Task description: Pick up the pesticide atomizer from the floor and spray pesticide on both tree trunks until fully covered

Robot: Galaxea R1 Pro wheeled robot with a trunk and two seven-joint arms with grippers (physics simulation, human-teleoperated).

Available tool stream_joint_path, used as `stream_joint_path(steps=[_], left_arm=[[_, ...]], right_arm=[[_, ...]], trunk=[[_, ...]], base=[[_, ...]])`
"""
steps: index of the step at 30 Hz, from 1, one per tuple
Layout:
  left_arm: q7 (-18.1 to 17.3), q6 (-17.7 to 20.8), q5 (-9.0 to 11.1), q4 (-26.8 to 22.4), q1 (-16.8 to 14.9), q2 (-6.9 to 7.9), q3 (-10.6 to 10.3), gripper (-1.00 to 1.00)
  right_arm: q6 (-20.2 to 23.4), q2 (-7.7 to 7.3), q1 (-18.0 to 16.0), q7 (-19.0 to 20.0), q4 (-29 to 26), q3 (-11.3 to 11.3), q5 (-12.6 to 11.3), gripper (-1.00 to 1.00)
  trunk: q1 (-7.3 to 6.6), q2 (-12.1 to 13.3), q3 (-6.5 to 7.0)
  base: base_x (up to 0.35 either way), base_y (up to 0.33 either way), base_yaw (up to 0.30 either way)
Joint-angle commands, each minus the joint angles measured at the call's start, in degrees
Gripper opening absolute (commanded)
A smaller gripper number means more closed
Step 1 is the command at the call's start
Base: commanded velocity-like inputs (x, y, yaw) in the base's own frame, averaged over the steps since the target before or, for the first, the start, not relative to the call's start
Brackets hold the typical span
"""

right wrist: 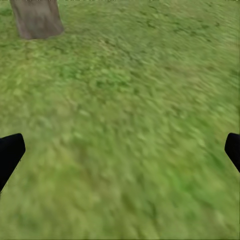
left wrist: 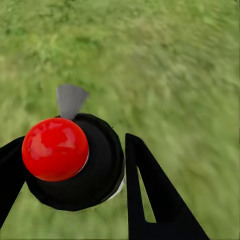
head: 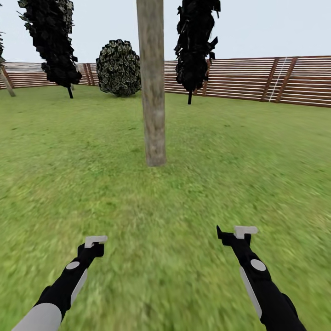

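A thick mottled grey-brown tree trunk [head: 152, 92] rises from the grass floor [head: 193, 184] straight ahead, a few arm lengths beyond both grippers; its base also appears as the tree trunk [right wrist: 36, 17]. My left gripper [head: 94, 246] [left wrist: 75, 145] is shut on the pesticide atomizer [left wrist: 95, 175], a dark round bottle carrying a red ball and a pale grey nozzle. My right gripper [head: 232, 235] [right wrist: 120, 150] is open over bare grass, with nothing between its fingers. A second leaning grey-brown trunk [head: 6, 81] stands at the far left by the fence.
A brown slatted fence [head: 257, 78] rings the lawn at the back. Two thin-stemmed black-leaved cone trees [head: 50, 41] [head: 195, 46] and a round bush [head: 118, 68] stand before it. Open grass lies on both sides of the trunk.
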Motion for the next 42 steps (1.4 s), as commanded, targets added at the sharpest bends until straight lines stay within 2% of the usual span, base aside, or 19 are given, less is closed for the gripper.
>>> stream_joint_path(steps=[1, 42], left_arm=[[0.0, 0.0, 0.0, 0.0, 0.0, 0.0, 0.0, -1.0], [0.0, 0.0, 0.0, 0.0, 0.0, 0.03, 0.0, -1.0]], right_arm=[[0.0, 0.0, 0.0, 0.0, 0.0, 0.0, 0.0, 1.0], [0.0, 0.0, 0.0, 0.2, -0.1, -0.1, 0.0, 1.0]], trunk=[[0.0, 0.0, 0.0], [0.0, 0.0, 0.0]], base=[[0.336, 0.078, 0.0], [0.338, 0.01, 0.0]])
